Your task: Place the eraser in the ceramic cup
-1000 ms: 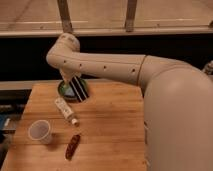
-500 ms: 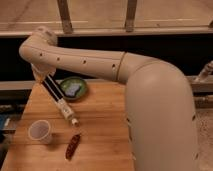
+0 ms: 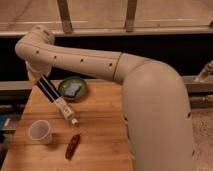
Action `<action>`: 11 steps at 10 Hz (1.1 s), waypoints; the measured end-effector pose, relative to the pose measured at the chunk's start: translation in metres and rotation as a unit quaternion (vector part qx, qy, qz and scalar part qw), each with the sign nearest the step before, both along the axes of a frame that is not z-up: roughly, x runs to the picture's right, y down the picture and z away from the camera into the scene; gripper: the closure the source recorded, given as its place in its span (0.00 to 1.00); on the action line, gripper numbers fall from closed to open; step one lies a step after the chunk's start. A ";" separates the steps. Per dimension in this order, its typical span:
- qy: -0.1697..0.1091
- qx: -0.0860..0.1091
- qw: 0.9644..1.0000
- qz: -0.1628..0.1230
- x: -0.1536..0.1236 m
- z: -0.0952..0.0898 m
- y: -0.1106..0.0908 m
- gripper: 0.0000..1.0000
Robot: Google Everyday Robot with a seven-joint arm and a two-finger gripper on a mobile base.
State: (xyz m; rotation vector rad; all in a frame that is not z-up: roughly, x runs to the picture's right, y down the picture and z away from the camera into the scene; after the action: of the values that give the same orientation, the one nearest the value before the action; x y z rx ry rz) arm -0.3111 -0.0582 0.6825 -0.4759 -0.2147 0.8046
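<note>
Over the left part of the wooden table (image 3: 102, 127), under the bent wrist: the gripper (image 3: 37, 76), jaws clenched on the upper end of the eraser (image 3: 48, 91). Held tilted, lower end pointing down and right toward a white tube (image 3: 65, 110) lying on the table; touching it or not, cannot tell. Nearer the front, left of the tube: the white cup (image 3: 40, 131), upright, apart from the eraser. Right of the cup, a reddish-brown sausage (image 3: 72, 146). Just right of the eraser, a green bowl (image 3: 83, 90) with something grey inside.
</note>
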 end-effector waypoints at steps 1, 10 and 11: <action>0.000 0.000 1.000 0.000 0.000 0.000 0.000 0.90; -0.054 -0.027 0.998 0.010 -0.032 -0.020 0.033 0.90; -0.067 -0.030 0.997 0.015 -0.036 -0.024 0.038 0.90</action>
State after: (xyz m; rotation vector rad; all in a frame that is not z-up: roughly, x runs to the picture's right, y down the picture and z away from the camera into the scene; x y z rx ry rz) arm -0.3471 -0.0197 0.6580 -0.5856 -0.3237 0.8115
